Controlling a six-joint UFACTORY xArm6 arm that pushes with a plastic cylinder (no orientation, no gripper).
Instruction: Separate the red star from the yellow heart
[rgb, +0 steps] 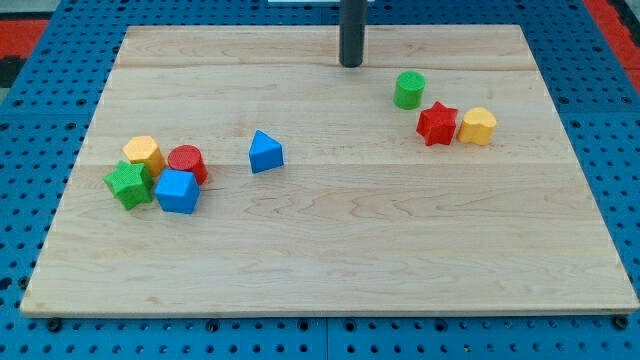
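The red star (437, 123) lies on the wooden board at the view's right, touching the yellow heart (477, 126) on its right side. A green cylinder (408, 90) stands just up and left of the star, close to it. My tip (351, 64) is near the view's top, middle of the board. It is left of and above the green cylinder, well apart from the star and the heart and touching no block.
At the view's left sits a cluster: a yellow hexagon (145, 153), a red cylinder (187, 163), a green star (129, 184) and a blue cube (178, 192). A blue triangle (265, 152) lies alone to their right. The board (330, 250) rests on a blue pegboard.
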